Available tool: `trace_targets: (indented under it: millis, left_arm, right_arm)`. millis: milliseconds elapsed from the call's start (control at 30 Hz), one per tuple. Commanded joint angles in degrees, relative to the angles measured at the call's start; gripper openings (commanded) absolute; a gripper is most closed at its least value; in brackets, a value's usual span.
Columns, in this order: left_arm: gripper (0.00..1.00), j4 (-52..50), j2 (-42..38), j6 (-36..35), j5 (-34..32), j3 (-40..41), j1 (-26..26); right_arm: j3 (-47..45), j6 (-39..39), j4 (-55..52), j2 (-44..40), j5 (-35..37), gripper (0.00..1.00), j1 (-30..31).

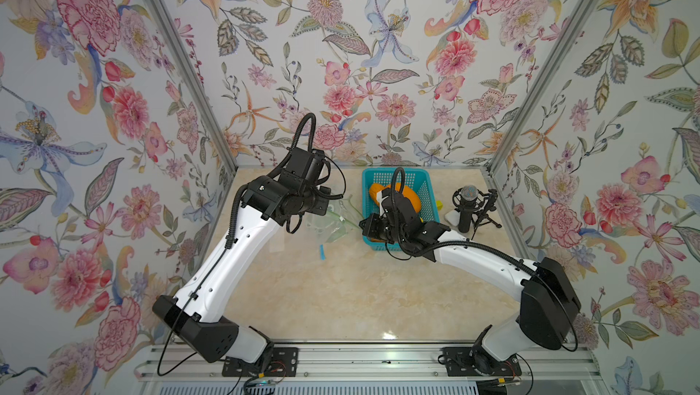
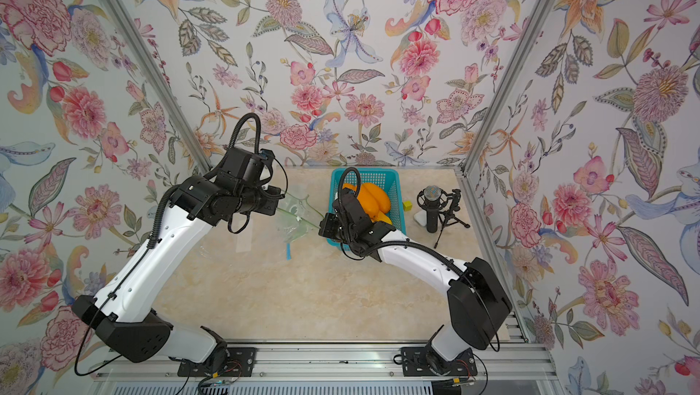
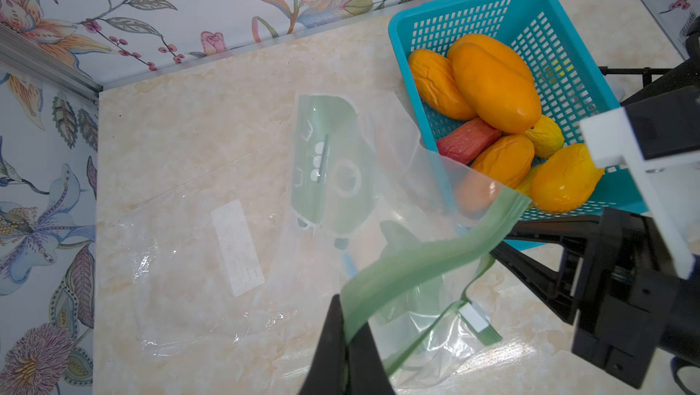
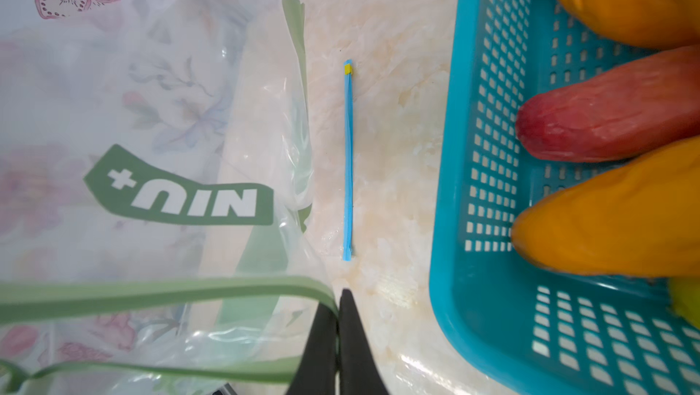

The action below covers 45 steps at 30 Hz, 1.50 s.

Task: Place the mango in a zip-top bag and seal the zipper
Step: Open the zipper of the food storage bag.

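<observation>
Your smooth orange oval mango [image 3: 496, 86] lies on top of other fruit in the teal perforated plastic basket [image 3: 401, 22]. Just beside the basket is the clear plastic zip-top bag [image 3: 333, 169] with green print, its mouth raised above the beige marble tabletop [image 3: 189, 128]. Your left gripper [image 3: 344, 317] is pinched tight on the bag's green zipper strip [image 3: 435, 249]. Your right gripper [image 4: 338, 298] is clamped on the strip's other end.

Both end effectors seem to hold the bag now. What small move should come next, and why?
Probably open the right end effector and re-grip the bag's rim to widen the mouth. The left end effector and the right end effector are each shut on the green zipper strip of the bag, the mouth is only partly open, and the mangoes lie in the basket.
</observation>
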<state>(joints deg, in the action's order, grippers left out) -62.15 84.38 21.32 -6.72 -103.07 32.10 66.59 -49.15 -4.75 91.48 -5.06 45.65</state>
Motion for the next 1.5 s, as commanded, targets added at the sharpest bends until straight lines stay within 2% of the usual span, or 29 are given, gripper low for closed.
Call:
trace_targets:
  millis: [0,100,233,267,333,400,433,500,667,833,900,967,1033,1067,1233,1367,1467]
  left_arm:
    - [0.0,-0.71,-0.84,-1.1,-4.49,-2.51,1.55]
    - [0.0,-1.86,-0.15,-1.37,-5.01,0.31,3.2]
    - [0.0,-0.36,0.06,-1.11,-5.89,10.46,3.83]
    - [0.0,0.44,0.01,-0.86,-5.87,12.53,3.81]
    - [0.0,2.23,-0.26,-0.76,-5.88,15.41,3.85]
    - [0.0,3.04,-0.11,-0.55,-6.95,17.38,3.87]
    - [0.0,3.01,0.19,-0.42,-7.33,17.77,3.85]
    - [0.0,3.13,0.89,-0.32,-7.19,18.55,3.9]
    - [0.0,4.24,1.67,-0.01,-5.68,19.29,3.86]
    - [0.0,5.35,1.5,0.19,-4.05,20.35,3.87]
    - [0.0,5.96,1.25,0.3,-3.13,20.76,3.85]
    - [0.0,6.43,1.12,0.55,-2.0,20.69,3.86]
    - [0.0,6.6,1.05,0.67,-1.46,20.29,3.9]
    - [0.0,6.73,0.96,0.83,-1.12,20.04,3.85]
    - [0.0,6.21,0.61,1.09,-1.45,19.12,3.86]
    - [0.0,5.9,-0.08,1.07,-2.4,19.48,3.8]
    - [0.0,6.14,0.09,1.09,-2.04,19.57,3.8]
  right_arm:
    - [-0.63,-2.6,5.01,4.94,-5.72,0.0,1.02]
    - [-0.68,-4.51,4.58,7.31,-4.31,0.0,1.68]
    - [-1.47,-4.09,4.51,8.26,-4.63,0.0,1.57]
    - [-1.46,-3.24,4.56,8.23,-5.14,0.04,1.56]
    - [-1.79,-2.26,4.62,7.73,-5.67,0.26,1.66]
    - [-2.2,-1.18,4.75,6.99,-5.85,0.42,1.78]
    - [-2.32,-0.83,4.75,6.68,-5.92,0.46,1.73]
    - [-2.43,0.06,4.75,5.98,-6.03,0.49,1.76]
    - [-3.33,2.26,4.89,2.12,-5.13,0.48,2.03]
    - [-6.68,3.62,8.3,-3.8,-6.2,0.41,2.57]
    - [-8.58,2.65,13.55,-4.92,-8.53,0.34,3.03]
    - [-10.26,0.12,19.94,-4.02,-11.83,0.16,3.35]
    - [-9.64,-1.74,24.11,-0.88,-14.49,0.02,4.05]
    - [-8.74,-2.2,25.52,1.41,-15.43,0.0,4.67]
    - [-5.01,-2.8,25.91,8.17,-14.54,0.0,5.27]
    - [-7.11,-2.69,24.27,8.52,-13.0,0.0,3.66]
    - [-6.12,0.7,20.86,6.23,-13.41,0.0,3.83]
